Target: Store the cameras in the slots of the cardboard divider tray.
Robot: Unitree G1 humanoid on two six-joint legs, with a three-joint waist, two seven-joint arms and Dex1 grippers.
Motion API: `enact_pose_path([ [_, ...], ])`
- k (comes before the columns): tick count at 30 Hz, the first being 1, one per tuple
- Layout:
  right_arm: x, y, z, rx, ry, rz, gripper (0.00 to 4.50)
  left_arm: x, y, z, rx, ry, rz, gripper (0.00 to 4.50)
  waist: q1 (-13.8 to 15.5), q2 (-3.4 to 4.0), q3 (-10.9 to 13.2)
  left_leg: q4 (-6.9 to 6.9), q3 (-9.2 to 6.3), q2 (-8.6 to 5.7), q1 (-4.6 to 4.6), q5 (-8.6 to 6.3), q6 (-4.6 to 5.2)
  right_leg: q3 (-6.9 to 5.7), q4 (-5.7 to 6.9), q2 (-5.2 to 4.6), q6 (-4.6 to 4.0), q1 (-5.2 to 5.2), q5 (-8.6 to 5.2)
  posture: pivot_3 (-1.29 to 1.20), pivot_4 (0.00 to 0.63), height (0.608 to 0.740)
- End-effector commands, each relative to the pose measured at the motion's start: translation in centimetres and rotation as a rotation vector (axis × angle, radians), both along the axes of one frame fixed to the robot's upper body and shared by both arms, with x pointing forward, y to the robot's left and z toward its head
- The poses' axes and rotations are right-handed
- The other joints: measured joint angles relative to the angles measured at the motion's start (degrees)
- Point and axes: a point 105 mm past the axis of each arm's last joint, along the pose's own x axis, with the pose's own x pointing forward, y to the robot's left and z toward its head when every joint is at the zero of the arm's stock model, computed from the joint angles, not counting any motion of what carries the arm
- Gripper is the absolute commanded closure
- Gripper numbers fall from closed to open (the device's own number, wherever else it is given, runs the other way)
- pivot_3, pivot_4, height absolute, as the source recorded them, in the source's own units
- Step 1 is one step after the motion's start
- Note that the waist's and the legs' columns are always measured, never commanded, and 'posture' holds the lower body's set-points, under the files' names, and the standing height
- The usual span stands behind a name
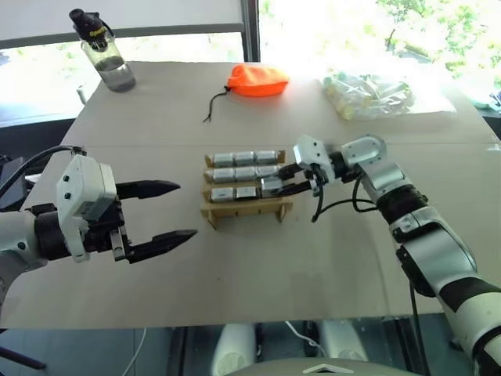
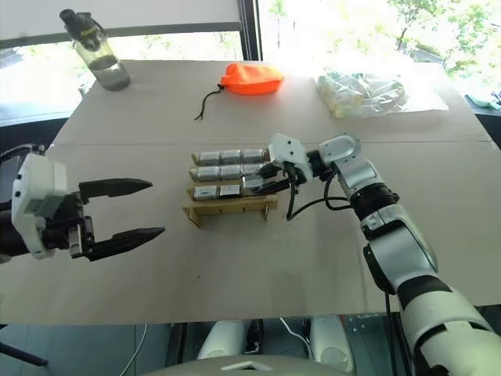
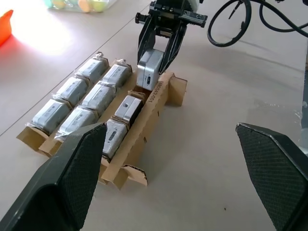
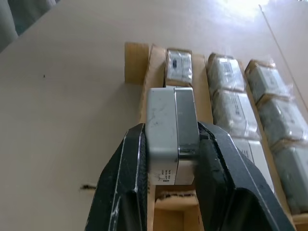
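I am holding a camera [image 4: 171, 130] pinched in my right gripper [image 1: 291, 178], over the right end of the tray's [image 1: 244, 209] nearest row. The tray is sitting mid-table, other cameras [image 1: 244, 165] filling its far rows. My left gripper [image 1: 160, 213] is hovering left of it, jaws spread wide.

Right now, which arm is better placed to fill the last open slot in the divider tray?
Right. Its claw is shut on a camera directly over the cardboard divider tray's near row. The left claw is open, empty, off to the side.
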Motion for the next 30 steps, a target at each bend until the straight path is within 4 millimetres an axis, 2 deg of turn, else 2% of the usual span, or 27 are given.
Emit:
enact_pose_path([
  [1,0.2,0.5,1.0,0.020,-0.035,0.031,3.73,-0.5,-0.2,0.7,0.000,-0.034,0.007,0.00,-0.1,0.03,0.0,-0.01,-0.01,0.00,0.01,0.00,0.00,0.00,0.01,0.00,0.00,0.00,0.00,0.00,0.150,0.740],
  [13,1.4,1.0,0.1,-0.010,-0.057,-0.025,3.73,-0.7,-0.2,0.2,-0.002,0.000,0.022,0.00,-0.3,0.13,0.1,-0.05,-0.04,0.00,0.02,0.02,-0.06,-0.03,0.02,-0.07,-0.02,0.00,0.00,0.00,0.150,0.740],
  [18,0.9,1.0,-0.4,-0.039,-0.025,0.018,3.73,-0.8,-0.3,0.1,-0.004,0.010,0.017,0.00,-0.4,0.15,0.1,-0.05,-0.04,0.00,0.02,0.02,-0.07,-0.05,0.02,-0.13,-0.02,0.01,0.00,0.00,0.150,0.740],
  [20,0.8,0.9,-0.6,-0.057,-0.014,0.032,2.68,-0.8,-0.4,0.1,-0.005,0.012,0.017,0.00,-0.4,0.15,0.1,-0.05,-0.05,-0.01,0.01,0.02,-0.07,-0.06,0.02,-0.14,-0.02,0.01,0.00,0.00,0.150,0.740],
  [21,0.8,0.8,-0.7,-0.064,-0.007,0.031,2.36,-0.8,-0.4,0.1,-0.005,0.013,0.016,0.00,-0.4,0.15,0.1,-0.06,-0.06,-0.01,0.01,0.02,-0.07,-0.06,0.01,-0.14,-0.02,0.01,0.00,0.00,0.150,0.740],
  [26,1.1,0.2,0.1,-0.045,-0.001,0.004,0.18,-0.7,-0.5,0.0,-0.001,0.006,0.013,0.00,-0.9,0.16,0.1,-0.06,-0.08,-0.01,-0.01,0.02,-0.08,-0.08,0.01,-0.28,-0.02,0.01,0.00,0.00,0.150,0.740],
  [30,0.8,-1.5,1.6,0.012,-0.005,0.008,0.08,-0.5,-0.6,-0.3,-0.003,-0.002,0.027,0.00,-1.0,0.20,0.1,-0.05,-0.13,-0.04,0.01,0.06,-0.13,-0.14,0.04,-0.40,-0.02,0.04,0.01,0.00,0.150,0.740],
])
